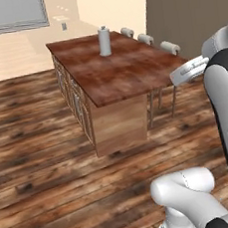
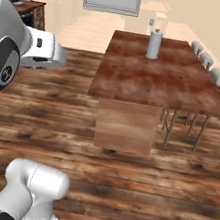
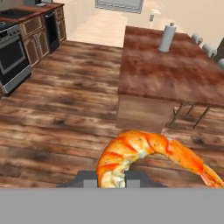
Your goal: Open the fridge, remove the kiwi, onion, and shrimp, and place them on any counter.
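The shrimp is pinched in the closed hand above bare floor; it could be dropped before the tabletop is reached.

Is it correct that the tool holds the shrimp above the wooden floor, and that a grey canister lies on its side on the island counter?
Not fully. The canister stands upright on the counter, as the left base view shows. The rest is right: in the hand view the tool is shut on the shrimp, above the wooden floor.
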